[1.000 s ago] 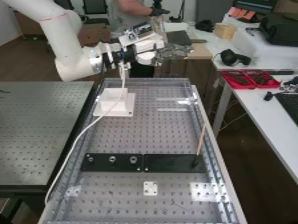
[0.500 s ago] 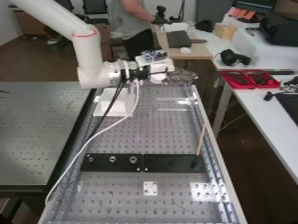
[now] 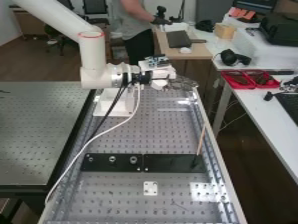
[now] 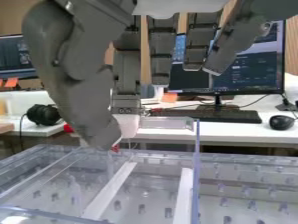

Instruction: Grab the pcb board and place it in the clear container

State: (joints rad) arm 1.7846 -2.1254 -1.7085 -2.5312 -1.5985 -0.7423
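Around upper centre, the hand is dropping toward the clear container, suggesting placement. Whether it is opening or gripping the pcb board, I cannot tell.

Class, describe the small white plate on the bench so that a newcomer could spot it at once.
Find the long perforated bench. Two black plates lie end to end across it; nearer the high camera sits the small white plate. Its neighbours are long and dark; it is pale and squarish.
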